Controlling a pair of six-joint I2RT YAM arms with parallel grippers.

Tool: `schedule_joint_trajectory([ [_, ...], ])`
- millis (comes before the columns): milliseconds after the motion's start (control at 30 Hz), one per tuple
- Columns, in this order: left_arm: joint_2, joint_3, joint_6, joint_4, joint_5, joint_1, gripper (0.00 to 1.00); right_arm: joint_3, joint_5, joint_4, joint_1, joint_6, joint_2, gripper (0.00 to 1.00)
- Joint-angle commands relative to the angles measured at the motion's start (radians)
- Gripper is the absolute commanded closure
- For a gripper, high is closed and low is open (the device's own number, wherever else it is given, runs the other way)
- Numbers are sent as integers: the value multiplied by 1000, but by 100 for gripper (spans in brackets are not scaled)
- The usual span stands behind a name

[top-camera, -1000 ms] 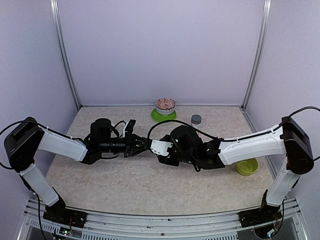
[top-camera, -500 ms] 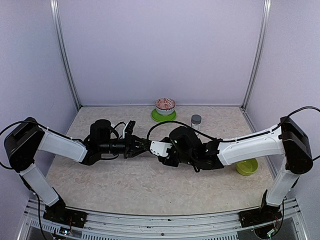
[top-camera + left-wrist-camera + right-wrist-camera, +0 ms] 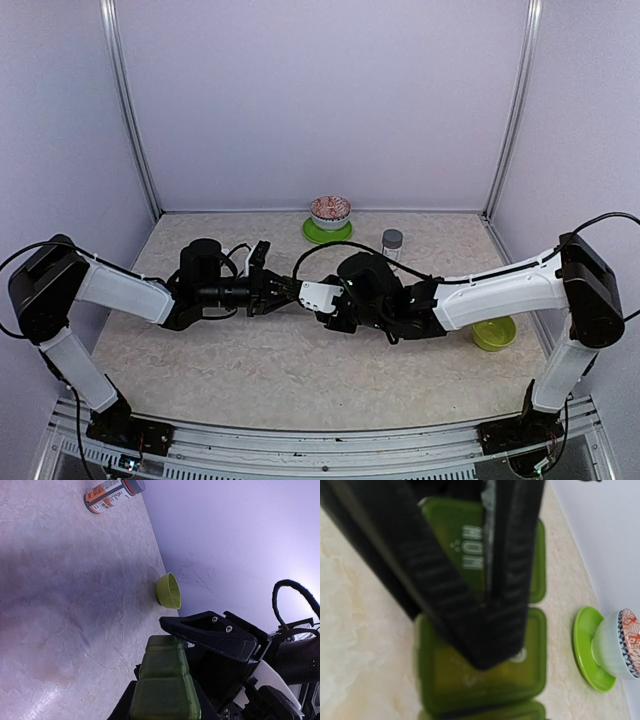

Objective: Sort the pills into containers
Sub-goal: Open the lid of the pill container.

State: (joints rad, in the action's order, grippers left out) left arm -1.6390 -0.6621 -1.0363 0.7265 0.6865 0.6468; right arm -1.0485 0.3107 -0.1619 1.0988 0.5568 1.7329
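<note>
Two arms (image 3: 125, 292) reach inward from the table's (image 3: 300, 375) near edge, forearms low and level, meeting mid-table. There the left gripper (image 3: 272, 291) clamps the green containers (image 3: 165, 680) strip, while the right gripper (image 3: 492, 650) sits over its MON lid (image 3: 470, 555); it is closed on the strip. Beyond stand a grey-capped bottle (image 3: 392, 242) and a patterned bowl (image 3: 330, 211).
</note>
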Motion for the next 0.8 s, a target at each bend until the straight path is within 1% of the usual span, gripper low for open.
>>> schedule_joint_trajectory([
  [0,7,9,5,42,8,1,75,-39,-36,0,16,-16,11,75],
  [67,8,9,4,42,8,1,75,-42,-53,8,16,-24,5,81],
  [100,7,9,5,42,9,1,75,-44,-64,10,16,-28,2,80],
  [133,7,9,5,42,10,0,75,-46,-74,17,16,-32,-1,75],
  [200,9,7,5,41,10,-1,75,-56,-85,33,16,-41,-4,54],
  [233,9,7,5,40,11,-1,75,-58,-87,38,16,-43,-4,46],
  [300,10,6,6,38,10,-2,75,-58,-87,41,16,-44,-8,39],
  [333,10,6,6,36,11,-3,75,-57,-84,42,16,-44,-9,37],
  [467,13,6,10,31,11,-3,75,-57,-90,49,15,-43,-18,34],
  [633,17,4,18,21,11,-4,75,-58,-87,72,8,-38,-19,36],
  [767,21,2,27,7,13,-3,75,-65,-102,104,-5,-46,-26,40],
])
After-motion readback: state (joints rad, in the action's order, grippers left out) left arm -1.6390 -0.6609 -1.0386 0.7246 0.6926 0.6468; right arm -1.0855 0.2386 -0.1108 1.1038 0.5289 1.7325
